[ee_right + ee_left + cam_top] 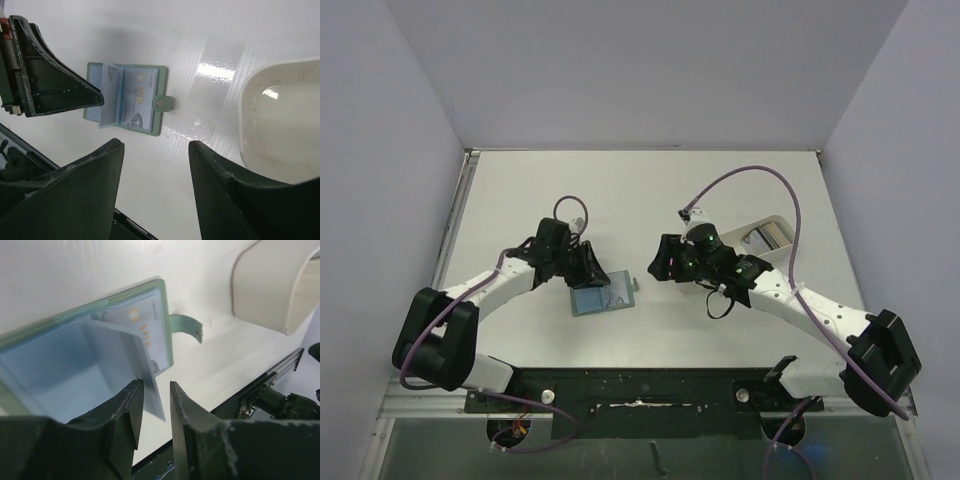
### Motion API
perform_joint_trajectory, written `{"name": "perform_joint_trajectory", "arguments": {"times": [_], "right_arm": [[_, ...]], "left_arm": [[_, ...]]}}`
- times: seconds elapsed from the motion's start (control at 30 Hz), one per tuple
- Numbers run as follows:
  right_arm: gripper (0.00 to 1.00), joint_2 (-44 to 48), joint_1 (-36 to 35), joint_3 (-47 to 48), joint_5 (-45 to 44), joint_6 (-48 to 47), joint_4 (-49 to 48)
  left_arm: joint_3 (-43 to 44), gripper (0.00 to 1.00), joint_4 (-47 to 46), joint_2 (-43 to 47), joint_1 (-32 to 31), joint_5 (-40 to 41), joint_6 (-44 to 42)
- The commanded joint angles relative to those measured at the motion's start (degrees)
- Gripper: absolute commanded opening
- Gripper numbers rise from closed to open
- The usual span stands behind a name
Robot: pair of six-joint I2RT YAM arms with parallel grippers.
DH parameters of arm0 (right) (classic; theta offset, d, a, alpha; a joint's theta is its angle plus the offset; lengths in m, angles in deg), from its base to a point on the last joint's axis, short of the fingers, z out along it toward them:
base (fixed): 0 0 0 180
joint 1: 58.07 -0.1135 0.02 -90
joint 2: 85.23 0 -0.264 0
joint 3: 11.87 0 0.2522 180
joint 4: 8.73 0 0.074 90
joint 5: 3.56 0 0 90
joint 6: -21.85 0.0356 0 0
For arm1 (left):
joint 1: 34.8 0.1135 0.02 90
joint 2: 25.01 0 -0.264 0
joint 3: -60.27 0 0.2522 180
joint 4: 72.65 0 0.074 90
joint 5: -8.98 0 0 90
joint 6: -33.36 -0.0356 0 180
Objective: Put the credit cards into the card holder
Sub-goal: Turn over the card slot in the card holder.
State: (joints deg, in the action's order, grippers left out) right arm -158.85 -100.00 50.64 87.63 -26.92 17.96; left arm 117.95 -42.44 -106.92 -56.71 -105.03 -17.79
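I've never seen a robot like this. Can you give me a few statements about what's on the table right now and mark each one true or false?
1. The wallet lies open on the table. True.
2. A card with gold lettering sits inside it. True.
3. The right gripper is holding a card. False: its jaws stand apart with nothing between them.
4. The wallet sits in the white tray. False: it lies on the table, apart from the tray.
5. The left gripper is far from the wallet. False: it is right at the wallet's edge, by a raised clear sleeve.
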Motion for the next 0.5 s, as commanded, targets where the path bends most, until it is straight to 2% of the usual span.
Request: {"name": "perform_joint_trajectory", "arguments": {"times": [0.0,0.13,0.23,0.47], "right_arm": [[0.56,4.1,2.0,-0.1,-2.9,-2.5,1.6],[0.58,6.4,4.6,0.2,-3.7,-5.0,3.3],[0.65,6.2,8.1,2.0,-7.1,-6.2,7.7],[0.64,5.4,19.6,4.0,-12.1,-11.0,13.0]], "left_arm": [[-1.7,0.28,-13.0,-0.4,-1.3,-6.5,4.4],[-2.5,0.31,-16.7,-1.0,-1.2,-9.8,5.8],[-2.1,0.34,-14.0,0.4,-1.0,-7.8,4.7],[-0.7,0.50,-7.3,7.1,0.3,-3.8,-0.5]]}}
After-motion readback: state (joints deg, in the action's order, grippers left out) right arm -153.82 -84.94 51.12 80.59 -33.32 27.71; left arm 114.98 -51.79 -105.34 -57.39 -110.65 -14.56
